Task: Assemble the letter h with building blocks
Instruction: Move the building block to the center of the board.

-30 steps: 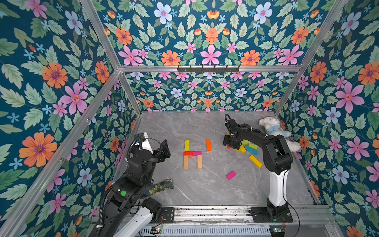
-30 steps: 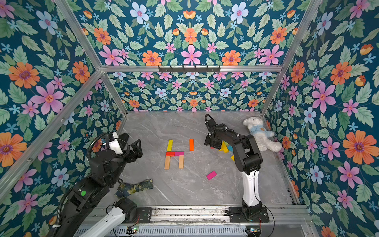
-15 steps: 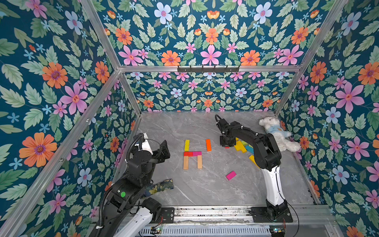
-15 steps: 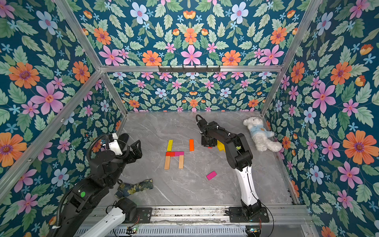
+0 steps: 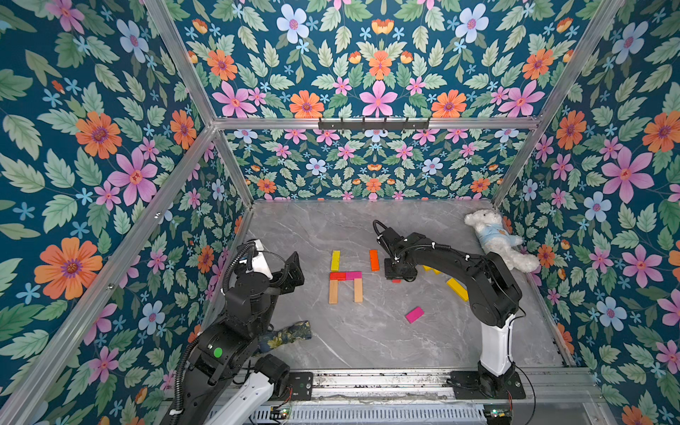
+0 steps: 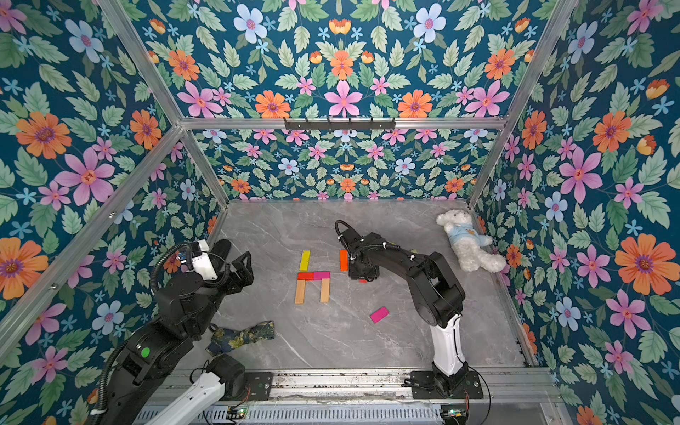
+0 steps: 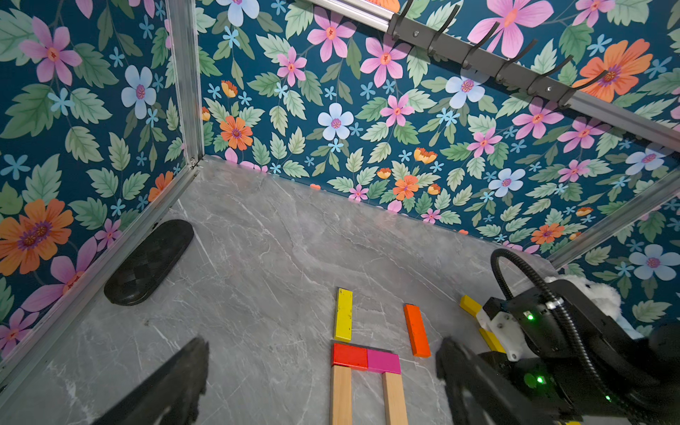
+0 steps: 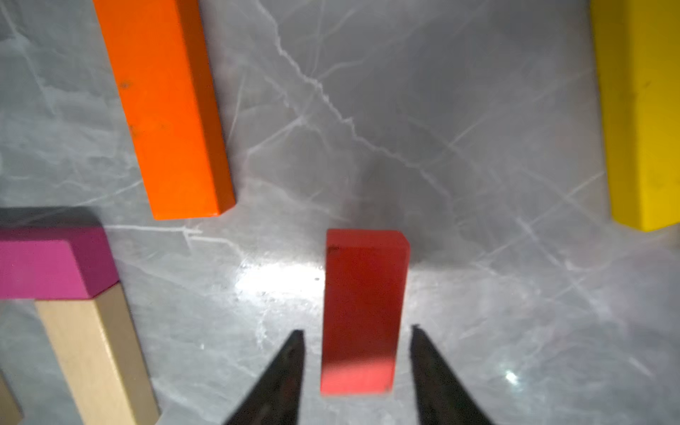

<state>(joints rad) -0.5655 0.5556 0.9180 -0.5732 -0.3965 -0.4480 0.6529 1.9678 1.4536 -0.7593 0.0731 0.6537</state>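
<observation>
In both top views the building blocks form a partial figure at mid-table. A yellow block (image 5: pixel 335 260) stands above a red (image 5: pixel 337 275) and pink (image 5: pixel 353 275) crossbar on two plain wooden legs (image 5: pixel 333 291). An orange block (image 5: pixel 374 259) lies apart to their right. My right gripper (image 8: pixel 357 335) is low over the table beside the orange block (image 8: pixel 165 106). It is open, and a red block (image 8: pixel 362 309) lies flat between its fingertips with a gap on each side. My left gripper (image 7: pixel 323 344) hovers open and empty at the table's left side.
A loose pink block (image 5: pixel 414 314) lies in front of the figure, and yellow blocks (image 5: pixel 457 289) show behind the right arm. A white plush bear (image 5: pixel 496 239) sits at the back right, a patterned cloth (image 5: pixel 287 333) at the front left, and a black oval pad (image 7: pixel 149 261) by the left wall.
My right arm swung left from the block pile to beside the orange block. The red block came with it and now lies loose between the opened jaws. The left arm stayed still.
</observation>
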